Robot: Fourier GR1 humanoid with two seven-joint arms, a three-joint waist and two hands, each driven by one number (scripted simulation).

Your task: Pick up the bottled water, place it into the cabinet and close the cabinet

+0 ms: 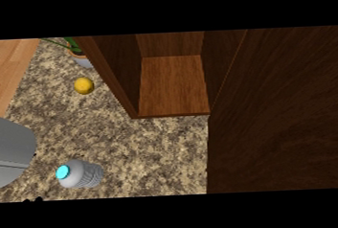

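The bottled water [79, 174] stands upright on the speckled counter [152, 145] at the lower left, a pale grey bottle whose cyan cap faces up. A grey rounded object stands at the left edge just above and left of it, apart from the bottle. Only a black sliver of my left hand [34, 199] shows at the bottom edge, left of the bottle. The wooden cabinet [172, 84] stands open at the back, its shelf bare. Its open door [278, 111] fills the right side of the view. My right hand is out of sight.
A yellow round fruit [84, 85] rests on the counter left of the cabinet's side wall. A potted plant [78, 52] stands behind it at the back. The counter's left edge [19, 89] runs diagonally along a light wooden floor.
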